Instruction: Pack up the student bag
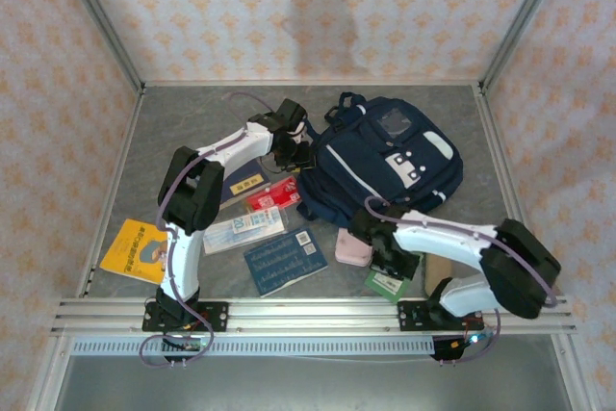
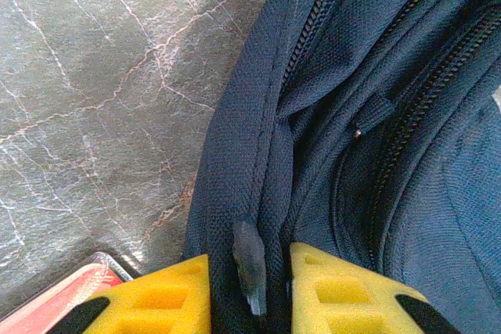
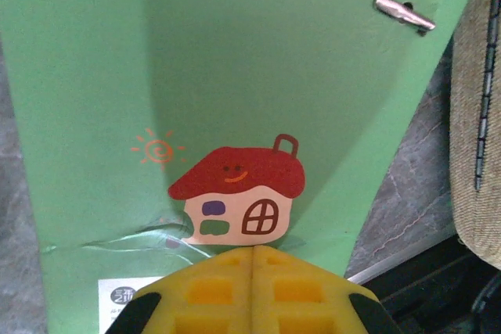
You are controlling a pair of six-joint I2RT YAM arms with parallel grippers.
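Looking down from the top view first: the student bag (image 1: pixel 385 166) is lying flat on the far middle-right of the grey table (image 1: pixel 192 122), with its front pockets facing up. The left gripper (image 1: pixel 289 149) is reaching across to the bag's left edge and meeting it there. The right gripper (image 1: pixel 387 262) is hanging on the near side of the bag, apart from it, over a green card (image 1: pixel 387 283). A pink pouch (image 1: pixel 353 249), a blue booklet (image 1: pixel 284 262), a red packet (image 1: pixel 272 197) and a yellow book (image 1: pixel 135 249) are lying loose near and left of the bag.

Moving to the left wrist view: the yellow fingers (image 2: pixel 164 299) are sitting on either side of a raised fold of navy bag fabric. A zip line is running up the fold, and a small grey tab (image 2: pixel 250 263) is poking out between the jaws. Bare table is showing on the left, with the red packet's corner at the bottom left.

Moving to the right wrist view: the jaws are pressing flat together. They are over the green card (cartoon house printed on it); whether the tips are touching it is unclear. A tan woven thing (image 3: pixel 473 115) is lying at the right edge.
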